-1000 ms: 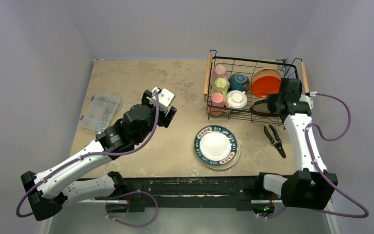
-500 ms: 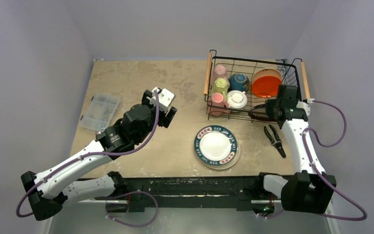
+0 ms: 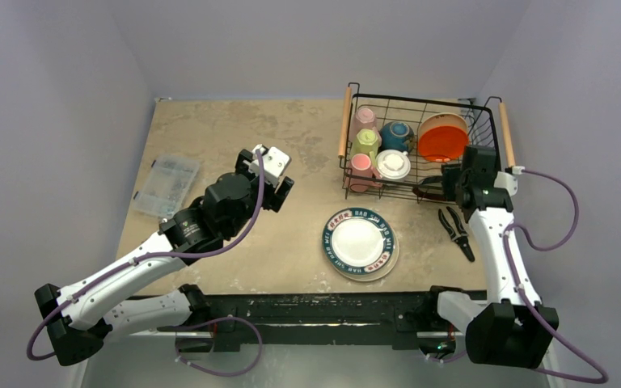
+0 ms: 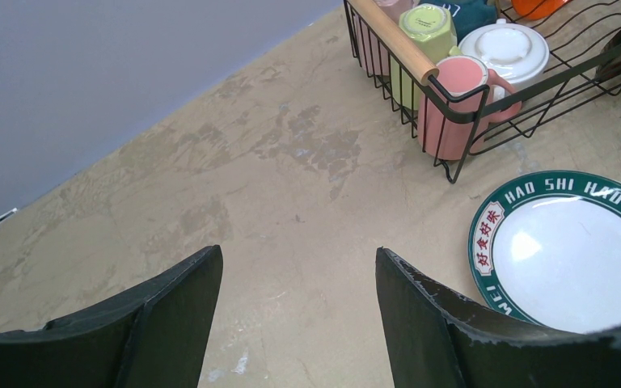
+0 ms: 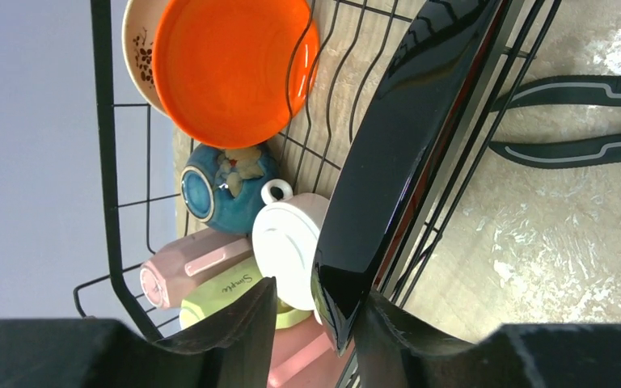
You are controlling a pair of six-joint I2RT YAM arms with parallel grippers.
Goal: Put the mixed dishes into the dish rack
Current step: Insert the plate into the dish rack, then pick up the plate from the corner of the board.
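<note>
The dish rack [image 3: 345,121] stands at the back right. It holds a pale pink mug [image 3: 364,120], a yellow-green mug [image 3: 365,141], a salmon mug [image 3: 361,166], a white mug [image 3: 393,164], a teal bowl [image 3: 397,133] and a red-orange plate [image 3: 441,141]. A glossy dark plate [image 5: 404,137] leans on edge against the rack's near wall. My right gripper [image 5: 319,291] straddles its rim with jaws apart; there is a gap on one side. A blue-green-rimmed white plate [image 3: 360,242] lies on the table. My left gripper [image 4: 297,267] is open and empty above bare table.
Black pliers [image 3: 456,230] lie on the table just in front of the rack's near right corner, below my right gripper. A clear compartment box [image 3: 167,184] sits at the table's left edge. A cream plate [image 5: 137,48] stands behind the red-orange one.
My right gripper has drawn back toward the near edge. The dark plate now sits lower against the rack's near wall. The left arm has not moved.
</note>
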